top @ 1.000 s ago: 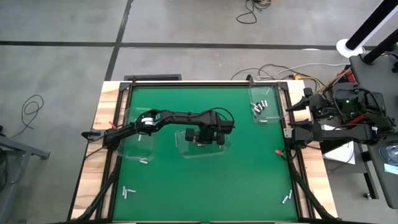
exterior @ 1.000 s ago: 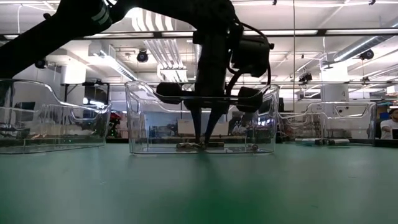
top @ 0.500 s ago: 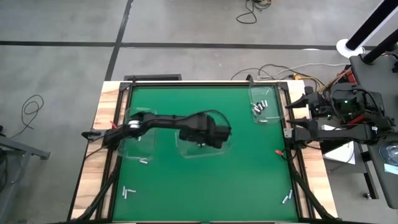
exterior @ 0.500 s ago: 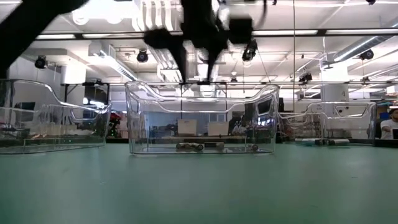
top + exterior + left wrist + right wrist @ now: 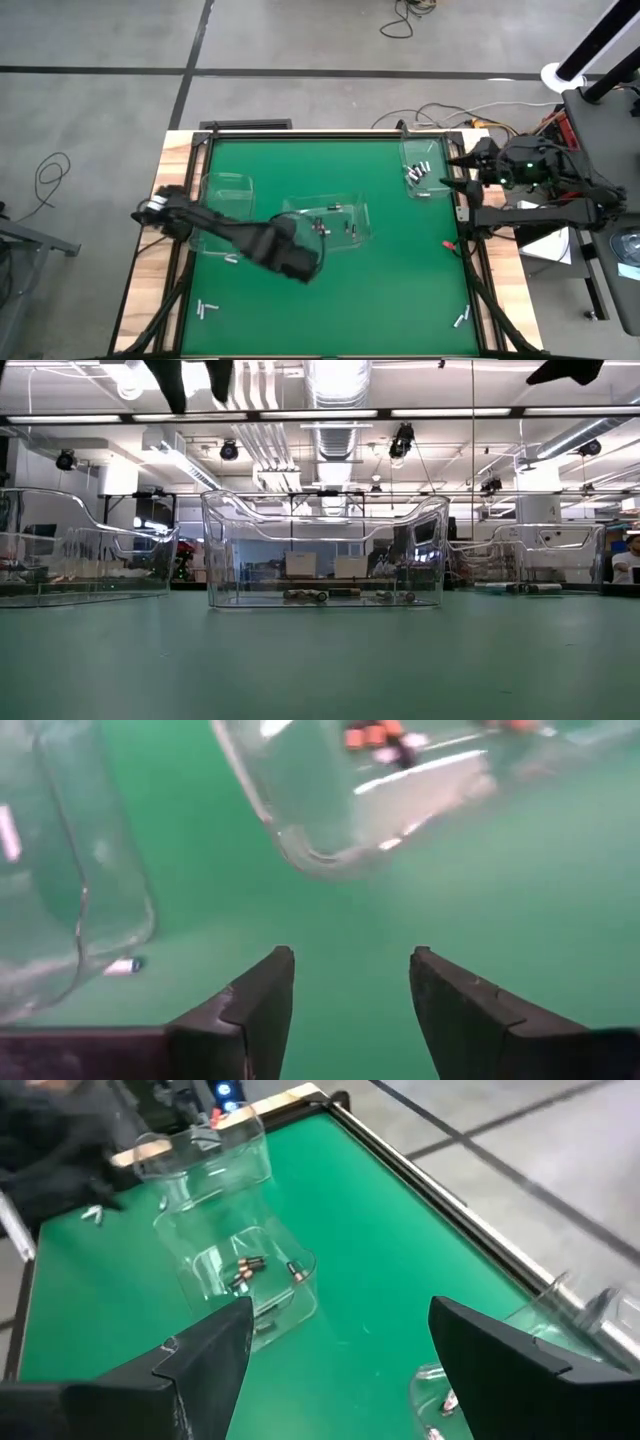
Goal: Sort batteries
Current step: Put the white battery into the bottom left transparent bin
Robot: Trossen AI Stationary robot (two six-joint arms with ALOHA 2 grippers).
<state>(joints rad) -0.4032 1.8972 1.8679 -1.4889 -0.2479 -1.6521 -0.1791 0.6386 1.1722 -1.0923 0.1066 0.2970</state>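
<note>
Several small batteries (image 5: 333,222) lie on the floor of the clear middle bin (image 5: 352,236); in the low view these batteries (image 5: 318,596) show through its wall. More batteries (image 5: 418,172) lie in the far right bin (image 5: 425,150). Loose batteries lie on the green mat: one (image 5: 232,260) near the left bin (image 5: 226,196), a pair (image 5: 207,308) near the front left, another (image 5: 460,320) pair at the front right. My left gripper (image 5: 350,1005) hangs open above bare mat, just near and left of the middle bin. My right gripper (image 5: 335,1355) stands open at the table's right edge.
A small red object (image 5: 446,245) lies at the mat's right edge. The mat (image 5: 400,290) lies mostly bare between the bins and the front edge. A wooden frame (image 5: 150,290) borders the mat. Cables and gear stand beyond the right edge.
My left gripper has risen out of the middle bin and swung toward the table's near left, past the bin's wall. The batteries stay on the bin's floor. My right arm has shifted a little toward the right bin.
</note>
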